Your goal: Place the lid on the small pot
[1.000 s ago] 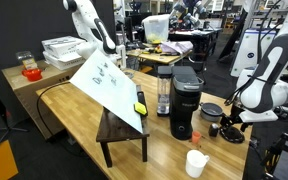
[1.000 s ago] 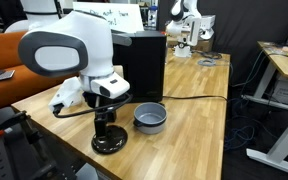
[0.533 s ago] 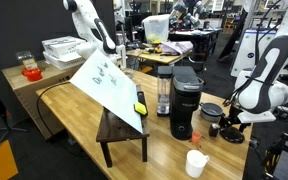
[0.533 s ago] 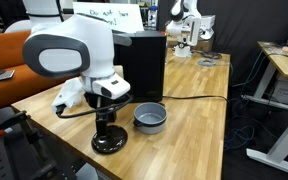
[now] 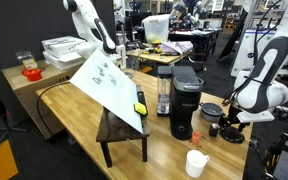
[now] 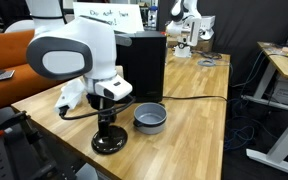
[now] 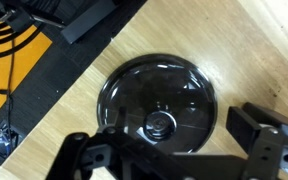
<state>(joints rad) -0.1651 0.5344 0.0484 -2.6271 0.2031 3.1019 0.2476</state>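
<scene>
Gripper: the gripper (image 6: 107, 124) hangs straight above the lid. In the wrist view (image 7: 174, 133) its fingers (image 7: 267, 143) stand wide apart, 1 on each side of the raised centre, clamped on nothing.
Contact: whether the fingertips touch the disc cannot be told.
Lid: the lid (image 6: 109, 144) lies flat on the wooden table (image 6: 196, 122), just beside the small pot and not on it. The wrist view shows it glossy black (image 7: 159, 92).
Small pot: the small pot (image 6: 150, 118) stands upright and uncovered, its pale grey inside showing. It sits in front of the black coffee machine (image 6: 144, 64) and also shows in an exterior view (image 5: 212, 110).
Elsewhere: 1 white cup (image 5: 196, 162) stands well apart from the pot, near the table's edge.
Change since 1 s ago: the arm's white housing sits slightly nearer the pot, while lid and pot lie where they were.
</scene>
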